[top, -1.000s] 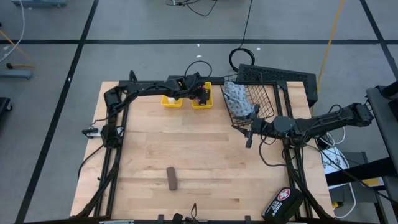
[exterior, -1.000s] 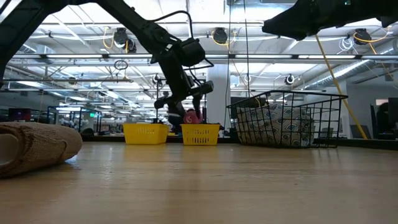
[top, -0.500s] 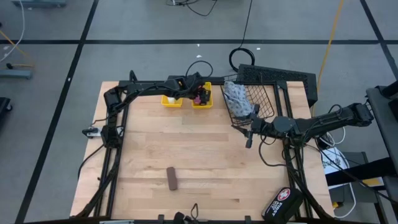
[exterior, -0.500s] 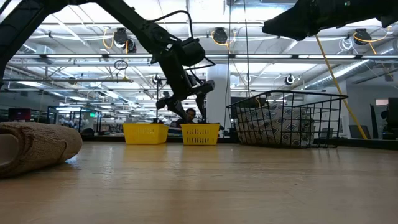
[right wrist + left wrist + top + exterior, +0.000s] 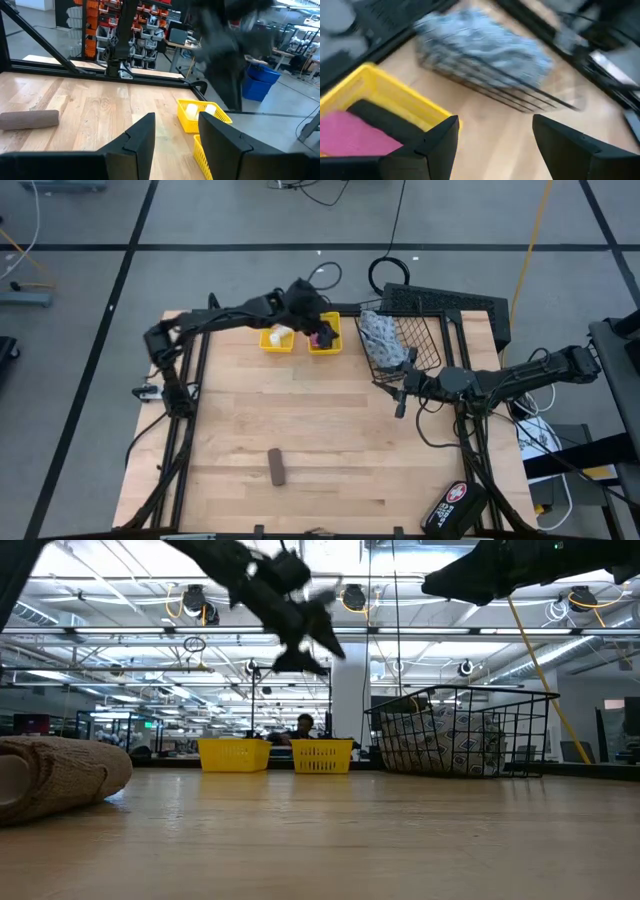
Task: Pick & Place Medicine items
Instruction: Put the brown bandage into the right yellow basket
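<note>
A brown bandage roll lies lower left of centre on the bench [image 5: 330, 430], long axis running up-frame; soft and light, likely best pinched across its width. Above the yellow bins [image 5: 277, 339], the left pincer [image 5: 313, 322] hangs open, empty. Mid-right, the right pincer [image 5: 400, 402] hovers part-open, empty.

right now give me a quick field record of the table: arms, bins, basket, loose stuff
left gripper: open, empty, raised above the yellow bins
right gripper: open, empty, beside the wire basket
left yellow bin: holds white bottles
right yellow bin: holds magenta tube
wire basket: holds blue-white pouch
brown bandage roll: loose on table, near front edge
black case: front right corner, red-white cross
</note>
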### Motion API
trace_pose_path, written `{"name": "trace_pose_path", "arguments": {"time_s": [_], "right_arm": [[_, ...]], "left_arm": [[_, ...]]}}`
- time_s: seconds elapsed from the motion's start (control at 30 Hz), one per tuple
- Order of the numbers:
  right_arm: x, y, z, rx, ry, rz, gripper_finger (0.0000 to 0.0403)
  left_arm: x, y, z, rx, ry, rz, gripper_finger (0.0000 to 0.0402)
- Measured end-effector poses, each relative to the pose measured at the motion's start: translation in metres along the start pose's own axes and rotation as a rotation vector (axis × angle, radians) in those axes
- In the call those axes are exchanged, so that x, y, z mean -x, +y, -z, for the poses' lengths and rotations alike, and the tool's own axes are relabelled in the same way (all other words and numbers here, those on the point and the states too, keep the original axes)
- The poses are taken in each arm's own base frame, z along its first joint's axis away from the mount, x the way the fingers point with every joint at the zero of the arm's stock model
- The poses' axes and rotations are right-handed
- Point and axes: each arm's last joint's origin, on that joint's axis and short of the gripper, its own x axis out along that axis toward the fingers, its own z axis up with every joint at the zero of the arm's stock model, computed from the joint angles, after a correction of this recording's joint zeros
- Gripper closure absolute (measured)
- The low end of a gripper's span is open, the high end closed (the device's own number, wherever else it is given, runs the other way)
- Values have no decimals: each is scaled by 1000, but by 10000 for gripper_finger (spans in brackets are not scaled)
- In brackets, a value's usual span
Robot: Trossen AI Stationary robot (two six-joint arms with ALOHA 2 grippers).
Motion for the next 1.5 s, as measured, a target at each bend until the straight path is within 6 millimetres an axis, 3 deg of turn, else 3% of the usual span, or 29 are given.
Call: {"name": "trace_pose_path", "arguments": {"time_s": [0.17, 0.4, 0.67, 0.9, 1.13, 1.5], "right_arm": [[0, 0, 0, -1, -1, 0, 264], [0, 0, 0, -1, -2, 0, 264], [0, 0, -1, -3, -10, 1, 264], [0, 0, -1, -4, -15, 1, 264], [0, 0, -2, -10, -18, -2, 264], [0, 1, -1, -57, -6, -8, 264]], "left_arm": [[52, -48, 6, -208, 21, 67, 136], [107, -127, 50, -412, 117, 79, 135], [136, -198, 124, -368, 287, 54, 135], [146, -252, 186, -297, 328, 79, 135], [140, -279, 230, -229, 399, 84, 135], [116, -267, 252, -392, 482, -66, 135]]}}
